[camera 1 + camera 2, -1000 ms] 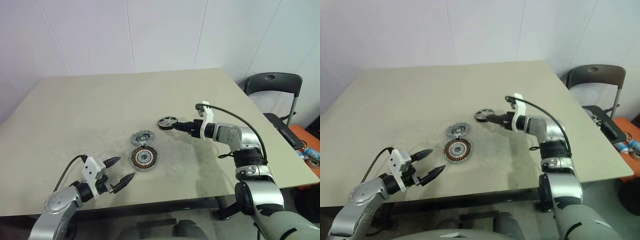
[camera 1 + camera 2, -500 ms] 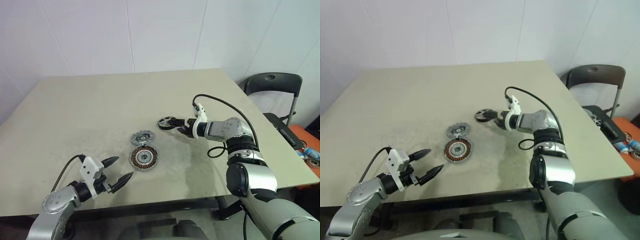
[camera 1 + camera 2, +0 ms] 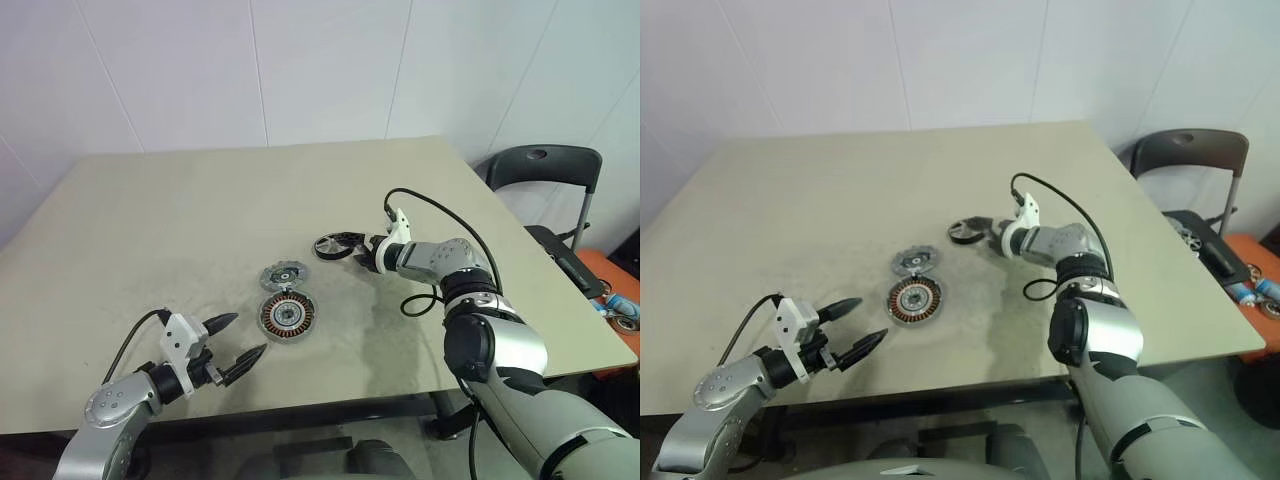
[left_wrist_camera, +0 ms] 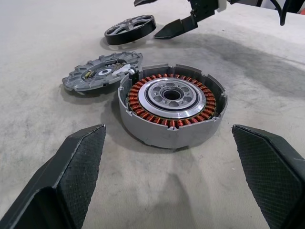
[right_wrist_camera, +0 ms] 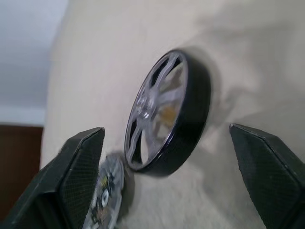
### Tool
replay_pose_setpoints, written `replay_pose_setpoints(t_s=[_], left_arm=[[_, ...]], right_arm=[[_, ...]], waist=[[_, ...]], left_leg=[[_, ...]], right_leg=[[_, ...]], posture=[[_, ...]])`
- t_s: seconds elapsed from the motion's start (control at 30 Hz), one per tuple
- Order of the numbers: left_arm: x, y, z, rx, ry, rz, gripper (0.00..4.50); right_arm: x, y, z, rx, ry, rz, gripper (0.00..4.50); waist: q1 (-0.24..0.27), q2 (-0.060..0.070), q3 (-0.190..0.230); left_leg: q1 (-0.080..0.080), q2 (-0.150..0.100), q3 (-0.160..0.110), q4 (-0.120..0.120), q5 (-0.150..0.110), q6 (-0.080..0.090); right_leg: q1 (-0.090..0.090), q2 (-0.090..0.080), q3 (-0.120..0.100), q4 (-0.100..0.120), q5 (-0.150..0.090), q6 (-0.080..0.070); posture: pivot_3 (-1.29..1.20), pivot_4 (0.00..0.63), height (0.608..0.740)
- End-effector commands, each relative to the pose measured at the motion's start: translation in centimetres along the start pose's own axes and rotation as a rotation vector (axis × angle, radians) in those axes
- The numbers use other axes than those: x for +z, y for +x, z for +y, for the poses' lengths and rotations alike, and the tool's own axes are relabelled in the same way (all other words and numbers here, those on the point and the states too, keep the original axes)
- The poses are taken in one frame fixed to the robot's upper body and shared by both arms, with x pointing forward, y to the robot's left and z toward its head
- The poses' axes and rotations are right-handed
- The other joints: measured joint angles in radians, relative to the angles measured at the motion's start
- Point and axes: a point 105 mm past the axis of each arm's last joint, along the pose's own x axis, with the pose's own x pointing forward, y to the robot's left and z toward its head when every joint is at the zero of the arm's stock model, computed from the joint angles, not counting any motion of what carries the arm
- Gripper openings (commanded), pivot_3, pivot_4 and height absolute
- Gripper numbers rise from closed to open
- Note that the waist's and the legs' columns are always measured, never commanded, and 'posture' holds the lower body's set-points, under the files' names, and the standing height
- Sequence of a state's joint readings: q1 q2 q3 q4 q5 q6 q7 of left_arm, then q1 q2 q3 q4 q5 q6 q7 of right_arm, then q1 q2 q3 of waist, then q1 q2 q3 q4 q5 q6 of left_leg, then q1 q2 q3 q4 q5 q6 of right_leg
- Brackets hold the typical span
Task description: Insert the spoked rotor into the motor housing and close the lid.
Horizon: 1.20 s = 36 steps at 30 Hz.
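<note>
While the black-rimmed, silver-spoked rotor (image 5: 164,114) is lying flat on the bench (image 3: 150,220), the right gripper (image 3: 362,255) is bracketing it, fingers (image 5: 71,181) spread, one on either side. Rigid, light, probably slick: pinching across the rim looks best.
</note>
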<state>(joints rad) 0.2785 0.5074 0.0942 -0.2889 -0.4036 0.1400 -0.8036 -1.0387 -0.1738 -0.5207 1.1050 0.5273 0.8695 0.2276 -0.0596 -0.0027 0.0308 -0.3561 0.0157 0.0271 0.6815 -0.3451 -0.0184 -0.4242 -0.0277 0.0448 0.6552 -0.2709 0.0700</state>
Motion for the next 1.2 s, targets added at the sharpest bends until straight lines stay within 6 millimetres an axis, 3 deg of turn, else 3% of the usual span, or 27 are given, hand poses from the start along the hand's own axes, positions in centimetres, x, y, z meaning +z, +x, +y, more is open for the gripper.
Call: replay_pose_setpoints(t_s=[0.03,0.3,0.37,0.63,0.73,1.0,1.2], left_arm=[[1.0,0.1,0.0,-0.004,0.033,-0.035,4.5],[1.0,0.2,0.0,-0.004,0.034,-0.036,4.5],[1.0,0.2,0.1,-0.003,0.034,-0.035,4.5],[0.9,-0.1,0.3,0.007,0.036,-0.032,4.5],[0.9,-0.4,0.6,0.015,0.04,-0.028,4.5],[1.2,-1.4,1.0,0.006,0.055,-0.006,4.5],[1.1,-2.2,1.1,0.001,0.062,0.012,4.5]], right_arm=[[0.8,0.1,0.5,-0.021,0.02,-0.033,3.18],[0.5,0.3,0.8,-0.015,0.039,-0.022,0.33],[0.6,0.3,1.2,0.008,0.048,-0.024,0.01],[1.0,-0.8,3.0,0.1,-0.054,0.025,0.01],[0.7,-1.7,3.5,0.102,-0.257,0.084,0.01],[-2.6,-4.3,5.9,0.223,-0.671,0.275,0.01],[-5.1,-4.4,7.1,0.286,-0.95,0.331,0.01]], waist=[[-0.003,0.0,0.0],[-0.013,0.0,0.0],[-0.012,0.0,0.0],[-0.011,0.0,0.0],[-0.011,0.0,0.0],[-0.01,0.0,0.0],[-0.01,0.001,0.0]], left_leg=[[0.0,0.0,0.0,0.0,0.0,0.0],[0.0,0.0,0.0,0.0,0.0,0.0],[0.0,0.0,0.0,0.0,0.0,0.0],[0.0,0.0,0.0,0.0,0.0,0.0],[0.0,0.0,0.0,0.0,0.0,0.0],[0.0,0.0,-0.001,0.0,0.0,0.0],[0.0,0.0,-0.001,0.0,0.0,0.0]], right_leg=[[0.0,0.0,0.0,0.0,0.0,0.0],[0.0,0.0,0.0,0.0,0.0,0.0],[0.0,0.0,0.0,0.0,0.0,0.0],[0.0,0.0,0.0,0.0,0.0,0.0],[0.0,0.0,0.0,0.0,0.0,0.0],[0.0,0.0,0.0,0.0,0.0,0.0],[0.0,0.0,0.0,0.0,0.0,0.0]], posture=[[0.0,0.0,0.74],[0.0,0.0,0.74],[0.0,0.0,0.74],[0.0,0.0,0.74],[0.0,0.0,0.74],[0.0,0.0,0.74],[0.0,0.0,0.74]])
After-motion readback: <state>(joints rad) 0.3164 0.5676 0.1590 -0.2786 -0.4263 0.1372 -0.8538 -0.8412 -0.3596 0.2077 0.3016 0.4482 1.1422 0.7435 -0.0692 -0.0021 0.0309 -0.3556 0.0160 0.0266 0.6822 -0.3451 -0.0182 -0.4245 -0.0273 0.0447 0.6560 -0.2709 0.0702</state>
